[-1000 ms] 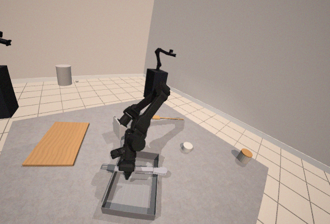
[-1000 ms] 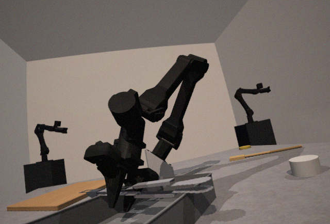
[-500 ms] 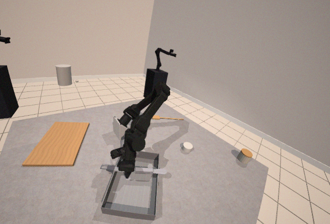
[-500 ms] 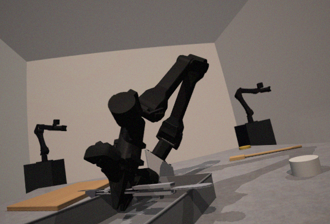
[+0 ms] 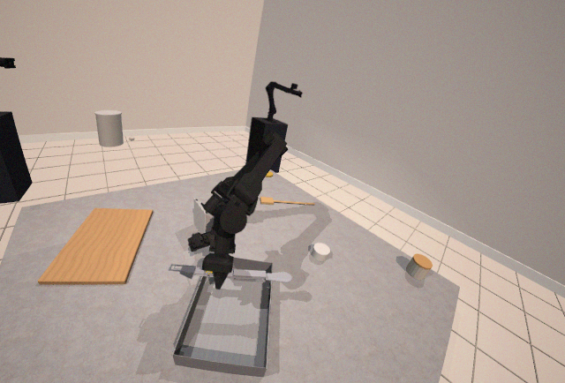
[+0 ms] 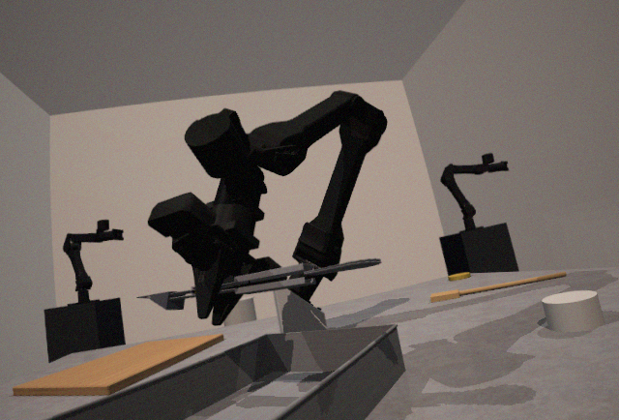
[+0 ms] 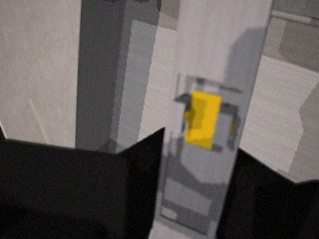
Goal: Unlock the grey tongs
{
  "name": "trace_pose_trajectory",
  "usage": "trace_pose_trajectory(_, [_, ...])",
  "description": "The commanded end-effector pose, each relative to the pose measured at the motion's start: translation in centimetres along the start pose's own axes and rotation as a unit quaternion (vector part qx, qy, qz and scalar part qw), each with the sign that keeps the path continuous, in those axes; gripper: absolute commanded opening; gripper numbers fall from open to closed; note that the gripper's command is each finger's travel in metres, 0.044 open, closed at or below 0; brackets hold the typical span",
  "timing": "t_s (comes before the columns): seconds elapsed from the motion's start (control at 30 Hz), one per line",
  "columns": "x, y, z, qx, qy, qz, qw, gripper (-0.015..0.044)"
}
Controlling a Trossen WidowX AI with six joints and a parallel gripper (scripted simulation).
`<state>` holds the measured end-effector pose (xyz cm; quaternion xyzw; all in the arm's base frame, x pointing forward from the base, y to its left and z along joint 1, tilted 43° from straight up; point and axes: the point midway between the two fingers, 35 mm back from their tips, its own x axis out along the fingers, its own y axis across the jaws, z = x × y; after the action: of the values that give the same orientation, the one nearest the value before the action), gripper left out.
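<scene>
Matte black arm (image 5: 255, 173), blocky links, round joint housings, tapered black jaws, no visible markings, black box base (image 5: 267, 134)

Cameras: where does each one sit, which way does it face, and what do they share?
Top: high, looking down at the tin and board; whole arm shows.
Exterior: low beside the tin, looking up; arm shows, gripper shut on the tongs, lifted off the tin.
Wrist: behind the fingers, looking down the tongs.
All share the tongs.

Wrist view blurred; grey tongs (image 7: 219, 100) cut off top and bottom. Exterior view: roasting tin (image 6: 349, 355) cropped at bottom edge; fingertips showing below the tongs.
</scene>
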<state>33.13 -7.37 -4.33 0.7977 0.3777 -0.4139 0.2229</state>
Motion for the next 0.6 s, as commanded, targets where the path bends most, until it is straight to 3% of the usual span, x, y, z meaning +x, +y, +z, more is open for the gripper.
trace_pose_trajectory(0.0, [-0.42, 0.00, -0.01, -0.001, 0.001, -0.005, 1.000, -0.0150])
trace_pose_trajectory(0.57, [0.08, 0.15, 0.16, -0.003, -0.008, -0.073, 0.997, -0.0150])
